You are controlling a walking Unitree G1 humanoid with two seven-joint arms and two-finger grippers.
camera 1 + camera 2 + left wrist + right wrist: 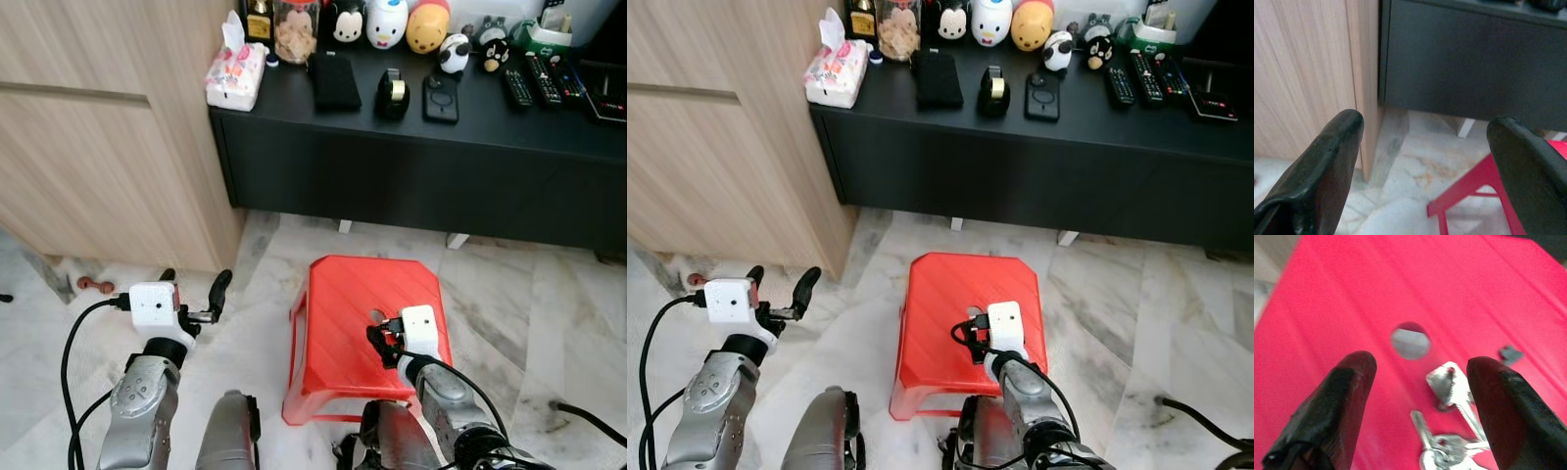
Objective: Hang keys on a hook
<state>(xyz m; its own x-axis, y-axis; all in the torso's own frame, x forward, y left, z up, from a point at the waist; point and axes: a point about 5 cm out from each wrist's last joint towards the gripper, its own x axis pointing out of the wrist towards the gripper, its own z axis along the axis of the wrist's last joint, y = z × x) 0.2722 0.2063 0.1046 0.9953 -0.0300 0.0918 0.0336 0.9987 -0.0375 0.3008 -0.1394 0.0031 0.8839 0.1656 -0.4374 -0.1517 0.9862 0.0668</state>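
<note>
I judged the job barely begun: the keys lay ungrasped on the red stool, between four and five o'clock from its centre hole. My right gripper hovered over them, fingers spread, while my left gripper waited spread at nine o'clock; I saw no hook.

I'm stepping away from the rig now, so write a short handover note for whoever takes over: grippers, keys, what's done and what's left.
Right gripper: open, poised low over the red stool, fingers straddling the keys; nothing gripped.
Left gripper: open and empty, held above the floor near the wooden cabinet.
Keys: a silver bunch on a ring, lying flat on the stool top beside its round centre hole.
Done: right gripper lined up over the keys.
Left: close on the keys, lift them, find the hook, hang them.
</note>
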